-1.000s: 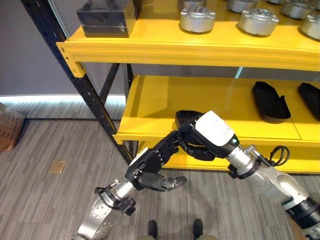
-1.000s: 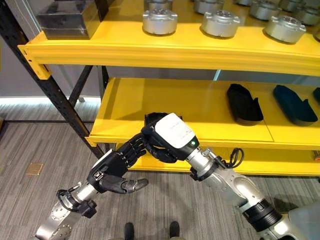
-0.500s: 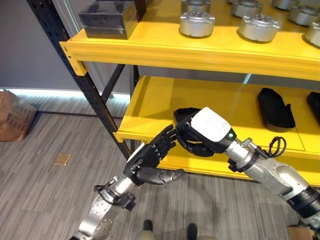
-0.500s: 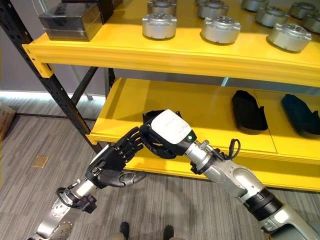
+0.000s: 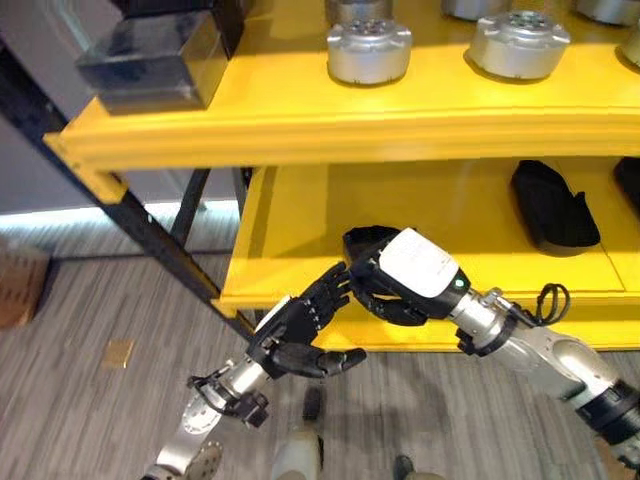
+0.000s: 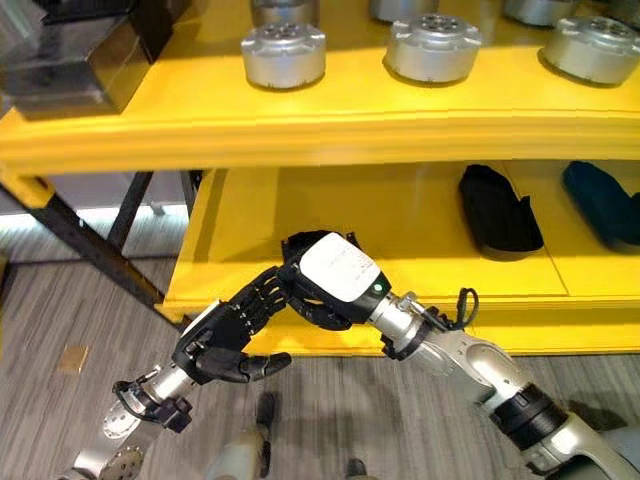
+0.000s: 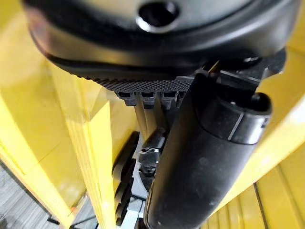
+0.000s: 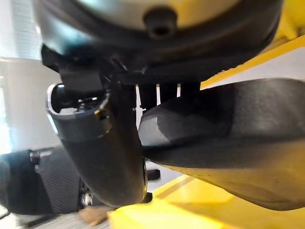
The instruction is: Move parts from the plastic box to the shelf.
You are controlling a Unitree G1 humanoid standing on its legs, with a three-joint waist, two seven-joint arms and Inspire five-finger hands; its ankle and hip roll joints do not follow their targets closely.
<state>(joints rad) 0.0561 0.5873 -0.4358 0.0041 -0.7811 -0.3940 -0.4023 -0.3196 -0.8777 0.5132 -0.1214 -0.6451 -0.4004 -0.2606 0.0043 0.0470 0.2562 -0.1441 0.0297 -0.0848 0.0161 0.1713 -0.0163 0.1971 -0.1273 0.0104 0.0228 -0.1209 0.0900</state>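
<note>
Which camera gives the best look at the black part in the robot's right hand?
The right wrist view: the black part looms large beside the right hand's thumb. The eye views show just its edge peeking past the hand, over the lower shelf.

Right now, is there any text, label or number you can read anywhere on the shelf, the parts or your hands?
None can be read.
The yellow shelf, the round metal parts and the black parts show no print.
The white cover on the right hand shows no lettering, only a small green light.
The dark box on the top shelf shows no legible label.
</note>
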